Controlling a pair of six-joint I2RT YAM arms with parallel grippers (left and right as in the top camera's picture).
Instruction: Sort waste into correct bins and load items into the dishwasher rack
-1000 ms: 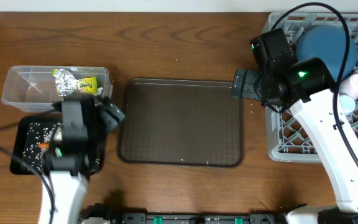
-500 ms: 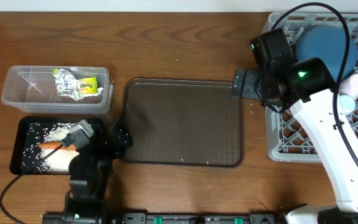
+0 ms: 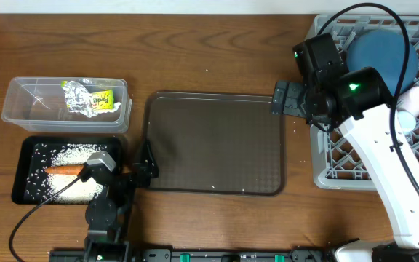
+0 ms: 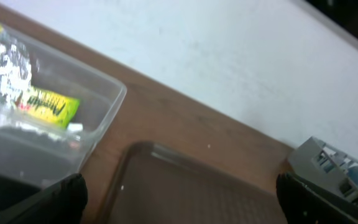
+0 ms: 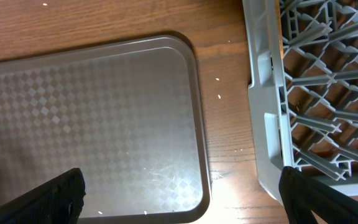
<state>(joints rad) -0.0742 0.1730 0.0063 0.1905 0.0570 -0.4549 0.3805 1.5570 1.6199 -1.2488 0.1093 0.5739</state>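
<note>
Seemingly, we are nearing the end: the dishwasher rack (image 3: 333, 171) on the right is holding the dark blue bowl (image 3: 384, 51) and a whitish cup (image 3: 415, 100), while the brown tray (image 3: 213, 138) in the middle is lying bare. On the left, the clear tub (image 3: 20, 109) is holding the foil wrapper (image 3: 86, 97), and the black tray (image 3: 19, 175) is carrying the carrot (image 3: 65, 170) and rice (image 3: 75, 154). The left gripper (image 3: 148, 164) and right gripper (image 3: 280, 98) are hovering spread and empty. We are not seeing the chopsticks.
</note>
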